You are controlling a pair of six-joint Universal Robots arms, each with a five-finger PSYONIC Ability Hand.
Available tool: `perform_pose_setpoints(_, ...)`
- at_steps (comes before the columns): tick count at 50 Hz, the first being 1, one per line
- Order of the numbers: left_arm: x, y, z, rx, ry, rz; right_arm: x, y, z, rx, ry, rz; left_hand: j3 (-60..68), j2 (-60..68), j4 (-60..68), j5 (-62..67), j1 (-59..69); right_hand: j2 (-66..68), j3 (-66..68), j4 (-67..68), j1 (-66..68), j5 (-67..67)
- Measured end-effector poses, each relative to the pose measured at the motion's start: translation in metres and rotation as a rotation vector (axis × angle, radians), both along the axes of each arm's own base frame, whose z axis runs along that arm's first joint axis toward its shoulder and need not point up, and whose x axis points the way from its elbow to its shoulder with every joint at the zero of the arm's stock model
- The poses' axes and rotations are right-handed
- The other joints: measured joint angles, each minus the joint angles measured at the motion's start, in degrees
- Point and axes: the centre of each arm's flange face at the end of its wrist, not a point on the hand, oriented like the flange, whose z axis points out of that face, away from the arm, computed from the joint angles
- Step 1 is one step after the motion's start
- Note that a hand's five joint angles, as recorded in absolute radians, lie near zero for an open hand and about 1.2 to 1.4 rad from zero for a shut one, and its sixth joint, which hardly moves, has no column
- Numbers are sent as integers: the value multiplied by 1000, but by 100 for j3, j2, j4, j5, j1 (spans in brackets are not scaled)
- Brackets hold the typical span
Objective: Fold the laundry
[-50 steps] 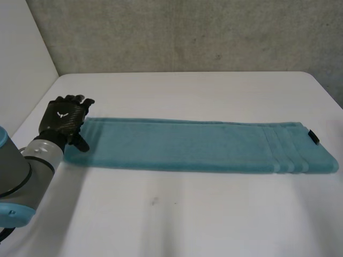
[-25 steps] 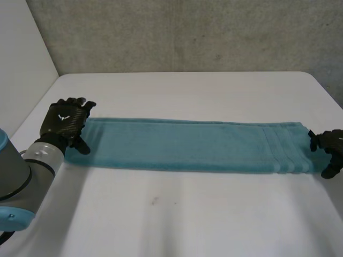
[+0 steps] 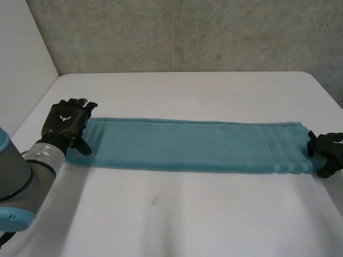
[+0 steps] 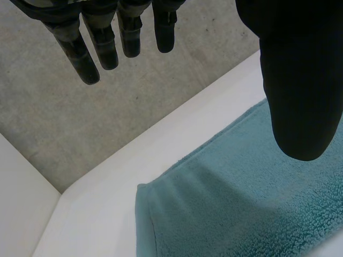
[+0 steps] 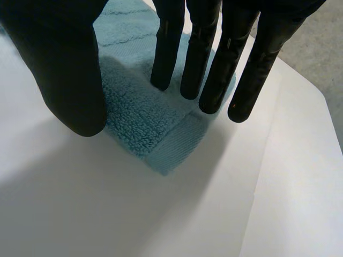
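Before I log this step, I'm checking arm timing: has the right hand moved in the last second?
Yes. The right hand has come in from the right, to the towel's striped end.

The right hand (image 3: 328,151), out of sight a second ago, has come in at the right end of the towel (image 3: 187,145). Half a second ago it was already there, and it has since edged slightly farther onto the towel, so that it now covers the near right corner, which lay bare at first. Its straight fingers (image 5: 167,59) now stand over that corner, the thumb by the towel's near edge. At the towel's left end the left hand (image 3: 65,122) has crept a little toward the far left corner over the same second, its fingertips now just beside the towel's far edge there.
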Motion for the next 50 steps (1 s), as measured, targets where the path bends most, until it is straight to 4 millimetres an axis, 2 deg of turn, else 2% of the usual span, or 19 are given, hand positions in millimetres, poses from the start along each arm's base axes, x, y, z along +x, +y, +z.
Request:
perform_pose_setpoints(5, 0, 0, 0, 1, 0, -1, -1, -4, -3, -8, 4, -1, 0, 0, 0, 0, 0, 1319, 1260, 1284, 1096, 1228)
perform_pose_setpoints(6, 0, 0, 0, 1, 0, -1, -2, -5, -3, -11, 5, -2, 0, 0, 0, 0, 0, 2416, 2295, 2332, 1841, 2274)
perform_pose_setpoints(8, 0, 0, 0, 1, 0, -1, -4, -9, -3, -26, 11, -8, 0, 0, 0, 0, 0, 2798, 2729, 2814, 2035, 2655)
perform_pose_setpoints(15, 0, 0, 0, 1, 0, 0, -13, -18, 2, -70, 36, -58, 0, 0, 0, 0, 0, 2803, 2762, 2873, 2035, 2660)
perform_pose_setpoints(24, 0, 0, 0, 1, 0, 3, -55, -37, 19, -138, 96, -203, 0, 0, 0, 0, 0, 2803, 2761, 2886, 2035, 2660)
perform_pose_setpoints(28, 1, 1, 0, 3, -1, 4, -87, -50, 35, -189, 140, -298, 0, 0, 0, 0, 0, 2803, 2761, 2886, 2065, 2660)
perform_pose_setpoints(31, 1, 1, 0, 4, -1, 4, -99, -56, 46, -218, 165, -339, 0, 0, 0, 0, 0, 2803, 2762, 2886, 2083, 2661)
perform_pose_setpoints(35, 1, 0, 1, 3, -1, 5, -98, -60, 55, -238, 175, -346, 0, 0, 0, 0, 0, 2803, 2777, 2886, 2083, 2686)
perform_pose_setpoints(36, 1, 0, 1, 3, -1, 5, -79, -64, 68, -272, 172, -310, 0, 0, 0, 0, 0, 2803, 2800, 2888, 2112, 2727)
perform_pose_setpoints(37, 1, 0, 1, 3, -1, 5, -79, -64, 68, -272, 172, -310, 0, 0, 0, 0, 0, 2803, 2800, 2888, 2112, 2727)
perform_pose_setpoints(38, 2, 0, 1, 1, 0, 7, -49, -67, 81, -309, 157, -248, 0, 0, 0, 0, 0, 2803, 2808, 2888, 2112, 2743)
perform_pose_setpoints(39, 2, 0, 1, 1, 0, 7, -49, -67, 81, -309, 157, -248, 0, 0, 0, 0, 0, 2803, 2808, 2888, 2112, 2743)
perform_pose_setpoints(40, 2, 0, 3, -2, 1, 11, -12, -67, 94, -348, 131, -170, 0, 0, 0, 0, 0, 2803, 2856, 2888, 2112, 2751)
perform_pose_setpoints(42, 3, -1, 4, -6, 1, 14, 22, -64, 105, -380, 106, -101, 0, 0, 0, 0, 0, 2803, 2856, 2888, 2112, 2751)
perform_pose_setpoints(43, 4, -1, 5, -8, 2, 16, 33, -63, 108, -390, 96, -76, 0, 0, 0, 0, 0, 2803, 2856, 2888, 2112, 2751)
perform_pose_setpoints(45, 4, -1, 5, -8, 2, 16, 33, -63, 108, -390, 96, -76, 0, 0, 0, 0, 0, 2803, 2856, 2888, 2112, 2751)
perform_pose_setpoints(47, 5, -2, 7, -16, 4, 24, 111, -44, 127, -452, 34, 94, 0, 0, 0, 0, 0, 2803, 2874, 2889, 2112, 2755)
perform_pose_setpoints(49, 8, -3, 10, -22, 7, 33, 184, -13, 137, -496, -24, 265, 0, 0, 0, 0, 0, 2803, 2874, 2889, 2112, 2757)
perform_pose_setpoints(50, 8, -4, 10, -23, 7, 34, 197, -6, 138, -501, -34, 295, 0, 0, 0, 0, 0, 2803, 2874, 2889, 2112, 2757)
